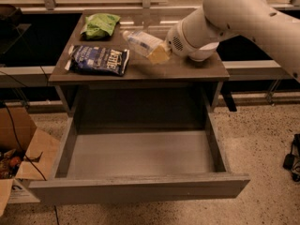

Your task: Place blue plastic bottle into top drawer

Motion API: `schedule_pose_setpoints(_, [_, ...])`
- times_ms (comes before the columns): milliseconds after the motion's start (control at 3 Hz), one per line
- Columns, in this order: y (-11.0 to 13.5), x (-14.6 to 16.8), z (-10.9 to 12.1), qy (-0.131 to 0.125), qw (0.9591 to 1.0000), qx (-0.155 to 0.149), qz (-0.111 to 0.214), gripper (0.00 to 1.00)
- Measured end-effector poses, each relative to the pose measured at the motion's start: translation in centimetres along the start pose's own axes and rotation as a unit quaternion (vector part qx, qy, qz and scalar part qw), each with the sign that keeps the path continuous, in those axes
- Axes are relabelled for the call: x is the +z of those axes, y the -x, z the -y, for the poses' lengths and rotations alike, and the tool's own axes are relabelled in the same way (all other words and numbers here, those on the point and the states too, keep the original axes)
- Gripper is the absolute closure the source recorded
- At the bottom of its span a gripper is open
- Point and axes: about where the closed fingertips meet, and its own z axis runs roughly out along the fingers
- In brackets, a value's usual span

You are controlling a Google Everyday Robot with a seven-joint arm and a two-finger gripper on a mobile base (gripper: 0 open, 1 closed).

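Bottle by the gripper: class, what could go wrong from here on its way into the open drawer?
The bottle meets the gripper only at one end and lies tilted, so it may slip or roll. The blue chip bag sits close beside it; a swing could push it off the table. The drawer lies lower, so a dropped bottle might bounce out.
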Motion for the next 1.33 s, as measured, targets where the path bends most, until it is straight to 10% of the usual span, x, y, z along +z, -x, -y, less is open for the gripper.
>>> schedule_pose_setpoints(333, [-1.4,-3.6,-1.8,0.012,0.9992,-0.014,0.035,1.00])
schedule_pose_setpoints(667, [-3.4,-6.1,-5.2,0.078,0.9945,-0.026,0.065,1.00])
schedule_pose_setpoints(1333, [-10.5,-6.8,-14.7,0.241,0.9613,-0.131,0.026,1.00])
